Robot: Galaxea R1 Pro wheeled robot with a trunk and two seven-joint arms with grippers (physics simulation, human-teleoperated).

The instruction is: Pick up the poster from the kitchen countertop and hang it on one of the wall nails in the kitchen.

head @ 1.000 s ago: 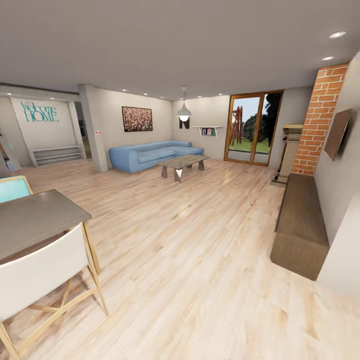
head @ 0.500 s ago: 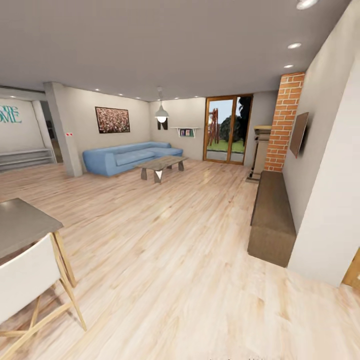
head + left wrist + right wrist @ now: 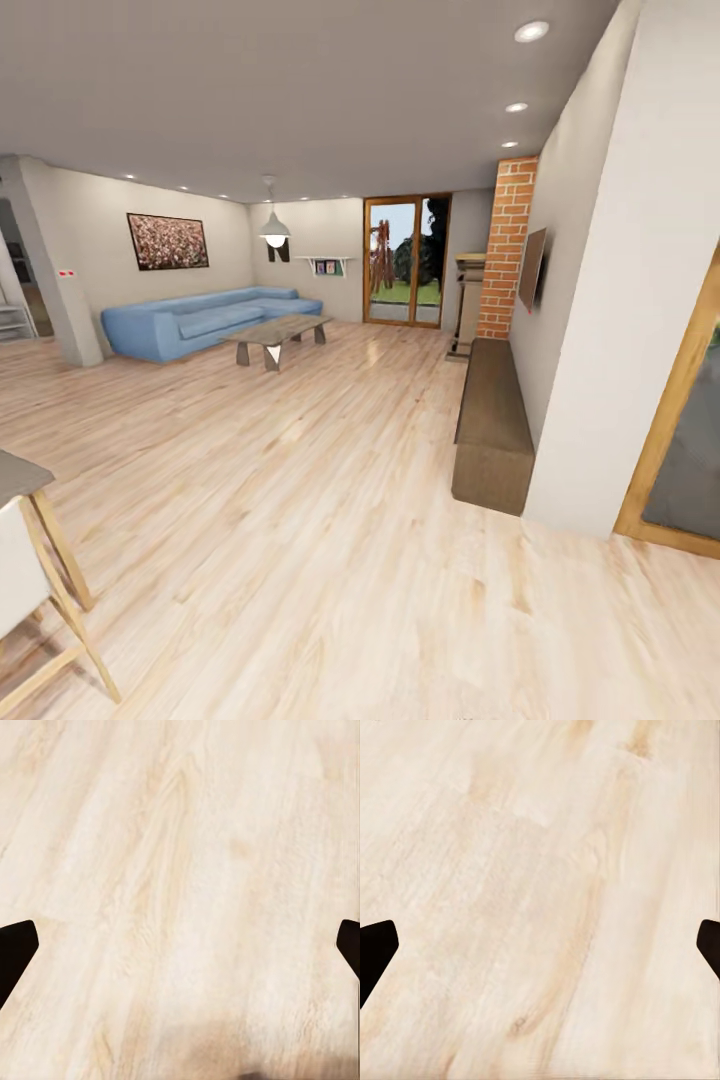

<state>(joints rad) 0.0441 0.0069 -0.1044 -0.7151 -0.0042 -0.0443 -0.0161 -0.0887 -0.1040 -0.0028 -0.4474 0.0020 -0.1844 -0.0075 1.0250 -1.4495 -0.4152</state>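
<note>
Hands (image 3: 180, 945) spread above wood floor (image 3: 330, 520)

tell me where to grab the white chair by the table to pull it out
Probably the chair by the top edge of its back, from the open floor side: the back stands upright facing the room, with the table beyond it.

Pale wood plank floor (image 3: 330, 520) of a living room, blue sofa (image 3: 200, 320) by the far wall.
</note>
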